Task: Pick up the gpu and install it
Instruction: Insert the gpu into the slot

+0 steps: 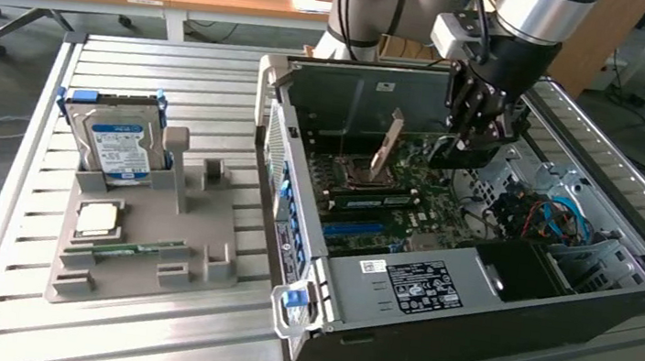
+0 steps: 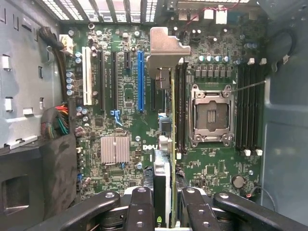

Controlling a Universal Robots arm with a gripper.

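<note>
My gripper [image 1: 470, 148] hangs inside the open computer case [image 1: 602, 307], shut on the gpu [image 1: 418, 155]. The gpu is a thin green card held on edge above the motherboard [image 1: 393, 208]. Its silver end bracket [image 1: 392, 143] points towards the case's rear wall. In the wrist view the gpu [image 2: 165, 159] runs edge-on from between my black fingers [image 2: 139, 207] to its bracket [image 2: 163, 48]. It hovers just beside the blue expansion slot [image 2: 140, 82], on the side of the processor socket [image 2: 211, 113]. I cannot tell whether its lower edge touches a slot.
A grey fixture [image 1: 203, 249] on the slatted table holds a hard drive [image 1: 118, 142], a processor chip [image 1: 96, 219] and a memory stick [image 1: 123, 248]. Case walls, a black shroud [image 2: 53, 163] and cable bundles [image 1: 540, 216] hem the gripper in. Desks stand behind.
</note>
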